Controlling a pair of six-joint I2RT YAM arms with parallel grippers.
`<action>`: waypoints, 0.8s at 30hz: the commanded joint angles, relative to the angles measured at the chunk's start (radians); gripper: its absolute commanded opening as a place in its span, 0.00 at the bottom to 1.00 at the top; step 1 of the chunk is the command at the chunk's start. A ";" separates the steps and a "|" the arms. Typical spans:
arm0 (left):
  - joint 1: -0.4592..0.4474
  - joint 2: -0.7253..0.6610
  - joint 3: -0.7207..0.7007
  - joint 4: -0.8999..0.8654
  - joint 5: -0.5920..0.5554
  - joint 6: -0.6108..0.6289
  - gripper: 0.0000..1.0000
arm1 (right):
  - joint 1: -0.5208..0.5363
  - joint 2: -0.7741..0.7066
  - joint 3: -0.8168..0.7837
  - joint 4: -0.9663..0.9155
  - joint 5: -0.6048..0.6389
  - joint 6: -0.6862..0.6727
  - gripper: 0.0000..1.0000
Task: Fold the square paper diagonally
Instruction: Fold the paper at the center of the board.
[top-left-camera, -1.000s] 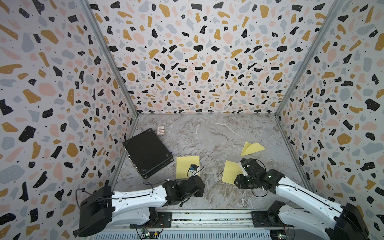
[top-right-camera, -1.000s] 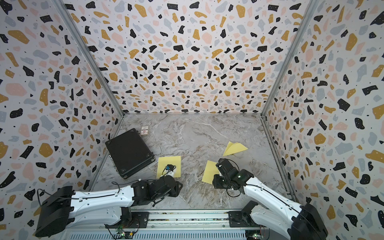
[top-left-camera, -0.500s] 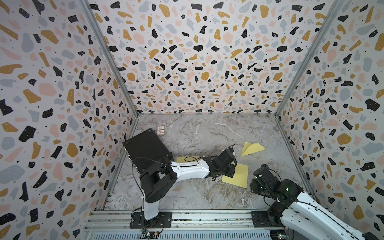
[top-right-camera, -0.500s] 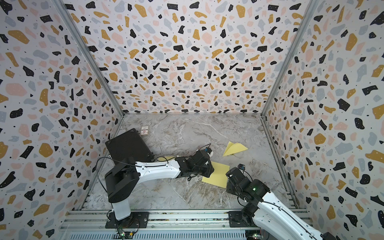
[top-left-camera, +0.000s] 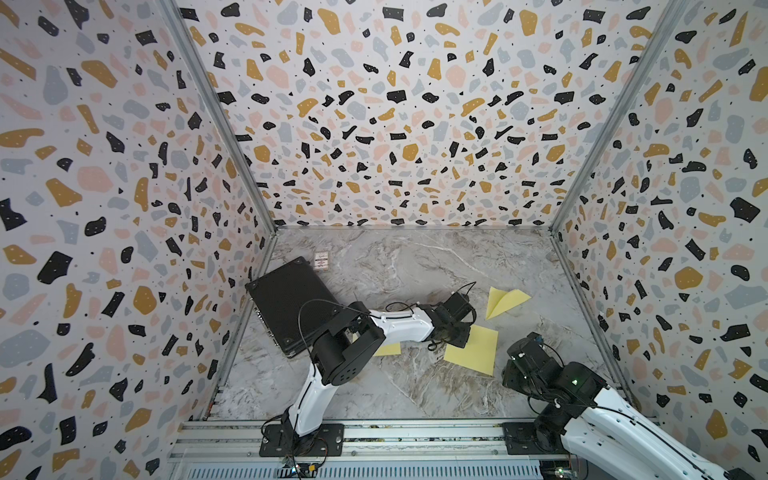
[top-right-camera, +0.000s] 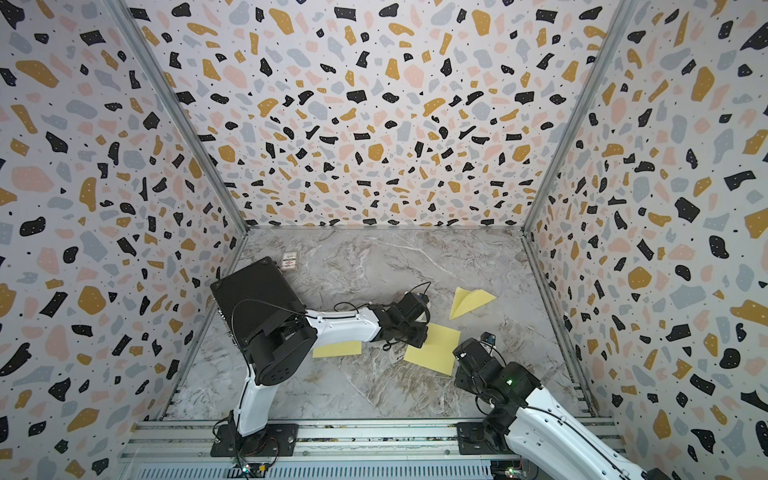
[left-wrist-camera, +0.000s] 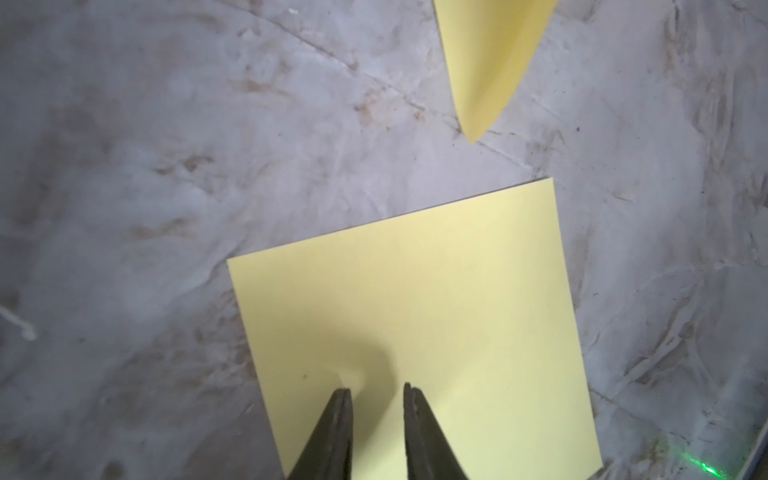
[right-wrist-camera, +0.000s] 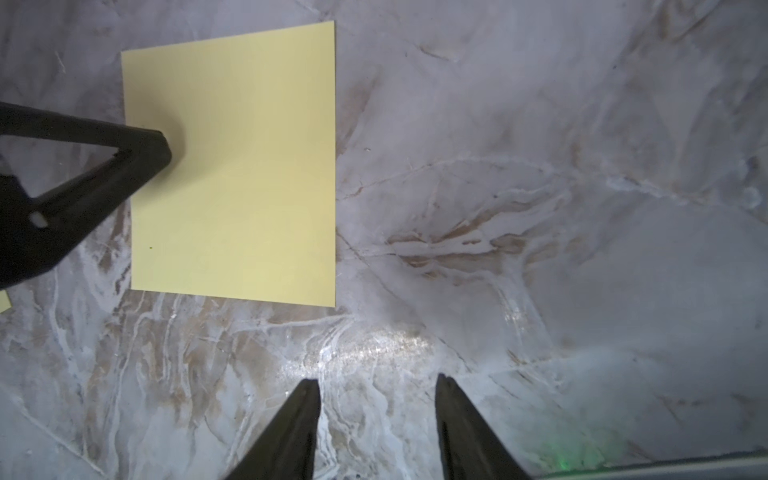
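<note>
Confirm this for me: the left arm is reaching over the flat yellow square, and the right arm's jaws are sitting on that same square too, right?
Not quite. The right gripper hangs over bare marble beside the flat yellow square, jaws apart and empty, as the right wrist view shows. The left gripper is over the square.

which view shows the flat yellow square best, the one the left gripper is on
The right wrist view: the flat square paper shows nearly whole, only one edge crossed by the left gripper's finger. The left wrist view cuts off its near left corner at the bottom of the frame. In both top views it is small, with one corner under the left gripper.
</note>
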 joint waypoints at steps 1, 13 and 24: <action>-0.002 0.011 -0.047 -0.032 -0.014 -0.027 0.19 | -0.001 0.035 0.000 0.013 -0.015 0.019 0.51; -0.007 -0.120 -0.354 0.003 -0.103 -0.308 0.00 | -0.003 0.075 0.016 0.042 -0.012 0.050 0.52; -0.036 -0.370 -0.654 0.127 -0.171 -0.637 0.00 | -0.003 0.140 -0.045 0.315 -0.252 0.059 0.51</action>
